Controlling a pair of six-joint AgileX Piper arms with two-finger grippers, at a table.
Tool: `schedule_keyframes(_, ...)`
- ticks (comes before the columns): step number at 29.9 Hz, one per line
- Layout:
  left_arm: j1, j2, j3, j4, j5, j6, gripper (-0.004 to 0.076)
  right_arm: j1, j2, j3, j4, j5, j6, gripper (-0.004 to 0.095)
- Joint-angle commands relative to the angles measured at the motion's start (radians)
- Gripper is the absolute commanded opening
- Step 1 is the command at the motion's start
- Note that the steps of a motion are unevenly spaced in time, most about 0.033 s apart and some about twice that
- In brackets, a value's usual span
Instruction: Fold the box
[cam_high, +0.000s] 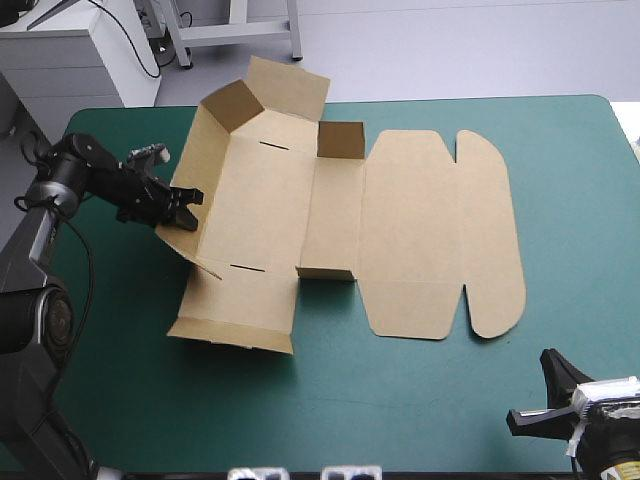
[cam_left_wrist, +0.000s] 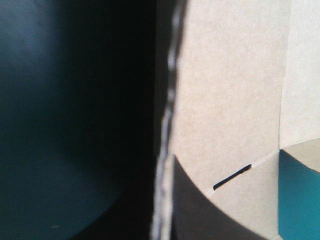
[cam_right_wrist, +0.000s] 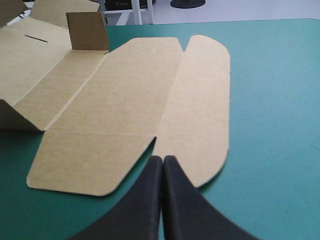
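Wide shot from above first: the box (cam_high: 340, 215) lies across the middle of the frame. Its lid (cam_high: 430, 235) is flat, right of centre, with one long rounded tab along its right edge. Left of centre the walls are up. The far wall (cam_high: 232, 105) stands at upper left, a small flap (cam_high: 341, 140) stands upright just above centre, and the near flap (cam_high: 235, 310) slopes toward lower left. The left gripper (cam_high: 183, 207) is at the box's left wall, centre left, clamped on the board with the sheet between its black fingers.

Over to the left wrist view, pressed right in close. The board's cut edge runs straight ahead of the gripper, with darkness on one side and the brown inner face on the other. One slot (cam_left_wrist: 231, 177) shows as a crisp black dash, far plainer than the thin slots seen from above. The fingers themselves are lost in shadow here.

The right wrist view settles what the high view can't: the right gripper (cam_right_wrist: 162, 165) has its fingers pressed together in one point, gripping nothing. The lid's rounded tab (cam_right_wrist: 205, 115) lies ahead of it. From above, that arm sits at lower right, well apart from the box.

The teal-green cover (cam_high: 420, 400) lies smooth around the box. Past the far edge, at upper left, there is a white cabinet (cam_high: 80, 50) on pale floor (cam_high: 450, 40).
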Motion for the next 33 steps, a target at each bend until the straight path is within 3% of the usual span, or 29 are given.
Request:
schedule_keyframes(1, -0.065, -0.051, -0.174, 0.243, 0.062, -0.068, -0.0008, -0.003, -0.023, -0.028, 0.011, -0.072, -0.003, -0.0014)
schedule_keyframes(4, -0.172, -0.051, -0.268, 0.486, 0.062, -0.029, -0.0008, -0.003, -0.023, -0.028, 0.011, -0.072, -0.003, -0.0014)
schedule_keyframes(8, -0.311, -0.051, -0.328, 0.577, 0.059, 0.216, -0.0008, -0.003, -0.023, -0.028, 0.011, -0.072, -0.003, -0.0014)
schedule_keyframes(14, -0.524, -0.044, -0.343, 0.983, 0.057, 0.360, -0.0008, -0.003, -0.023, -0.028, 0.011, -0.072, -0.003, -0.0014)
schedule_keyframes(18, -0.590, -0.042, -0.343, 1.100, 0.037, 0.542, -0.0008, -0.003, -0.023, -0.028, 0.013, -0.072, -0.003, -0.0014)
schedule_keyframes(23, -0.626, -0.042, -0.343, 1.078, -0.096, 0.536, -0.0008, -0.003, -0.023, -0.028, 0.013, -0.072, -0.003, -0.0014)
schedule_keyframes(25, -0.649, -0.042, -0.343, 1.092, -0.115, 0.527, -0.0008, -0.003, -0.023, -0.028, 0.013, -0.072, -0.003, -0.0014)
schedule_keyframes(28, -0.699, -0.042, -0.343, 1.083, -0.140, 0.316, -0.0008, -0.003, -0.023, -0.028, 0.013, -0.072, -0.003, -0.0014)
schedule_keyframes(33, -0.784, -0.044, -0.325, 1.165, -0.147, 0.298, -0.0009, -0.003, -0.023, -0.028, 0.013, -0.072, -0.003, -0.0014)
